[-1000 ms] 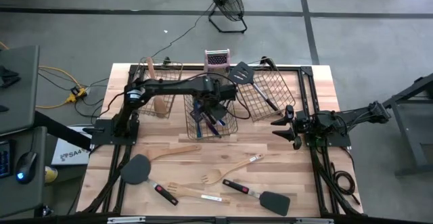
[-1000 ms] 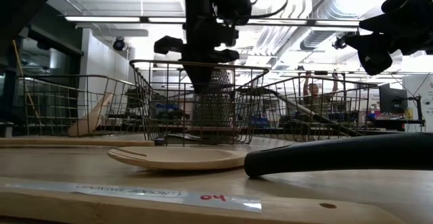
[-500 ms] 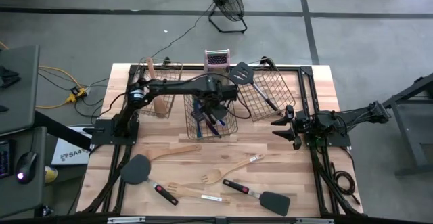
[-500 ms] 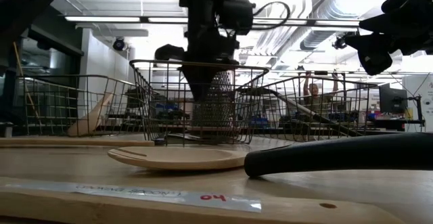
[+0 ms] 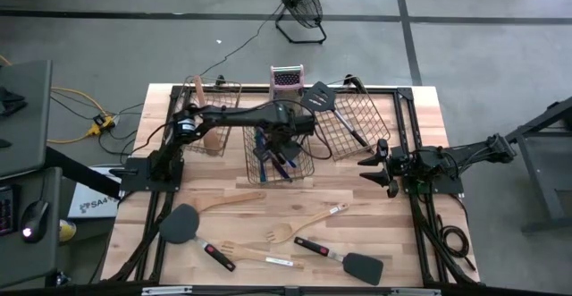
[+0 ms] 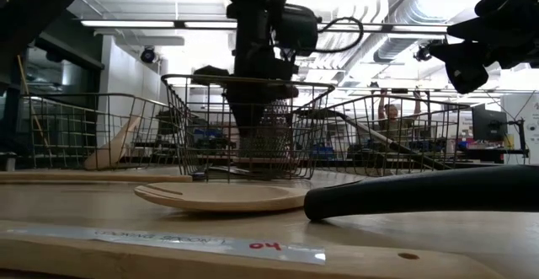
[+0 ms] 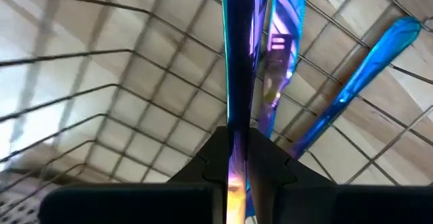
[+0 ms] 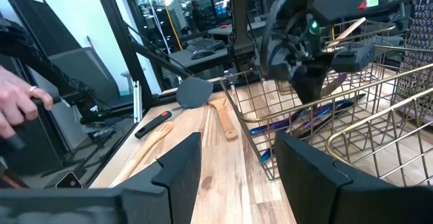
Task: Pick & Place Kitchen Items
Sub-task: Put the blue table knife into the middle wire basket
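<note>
The wooden table (image 5: 393, 242) has three wire baskets along its far side, and I have the left gripper (image 7: 237, 158) lowered into the middle basket (image 5: 308, 165), fingers pinched shut on a slim iridescent utensil (image 7: 238, 68) just above the blue cutlery (image 7: 358, 88) already lying there. If I release from this height, I judge the piece may tip against the wires or poke through the mesh. The right gripper (image 8: 233, 163) hangs open and empty by the right edge, while wooden spoons (image 5: 234, 201) and black spatulas (image 5: 183, 224) wait on the near boards.
</note>
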